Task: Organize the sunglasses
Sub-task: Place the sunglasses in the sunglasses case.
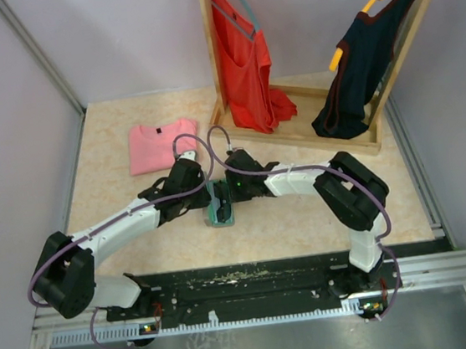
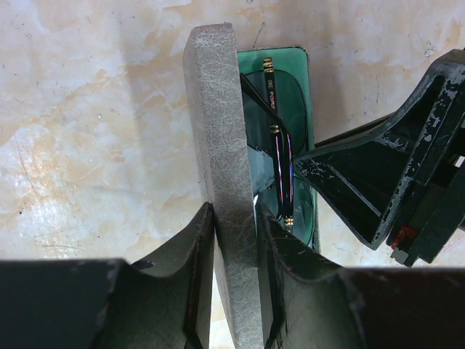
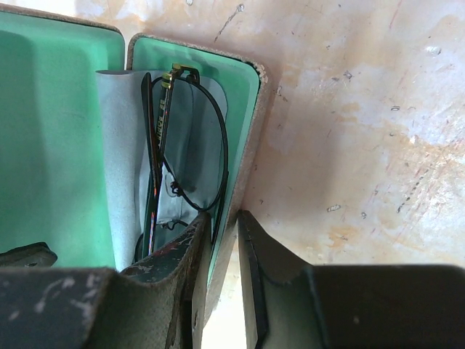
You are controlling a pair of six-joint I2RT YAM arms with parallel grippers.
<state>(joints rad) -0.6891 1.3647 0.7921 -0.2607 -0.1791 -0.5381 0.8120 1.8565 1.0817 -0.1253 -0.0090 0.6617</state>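
Sunglasses (image 3: 185,138) lie in the open case (image 3: 251,145) toward the desk's (image 1: 289,227) near edge. The left claw (image 2: 234,225) clamps the lid (image 2: 214,109) and the right claw (image 3: 224,225) clamps the case's rim. Closing remains.

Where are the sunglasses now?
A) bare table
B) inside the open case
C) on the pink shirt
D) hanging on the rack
B: the right wrist view shows the sunglasses lying folded in the green-lined case, on top of the light blue cloth.

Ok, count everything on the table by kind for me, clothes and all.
Garments: 3 (pink folded shirt, red top, dark top)
Sunglasses: 1
Glasses case: 1
Cleaning cloth: 1
Clothes rack: 1
Total: 7
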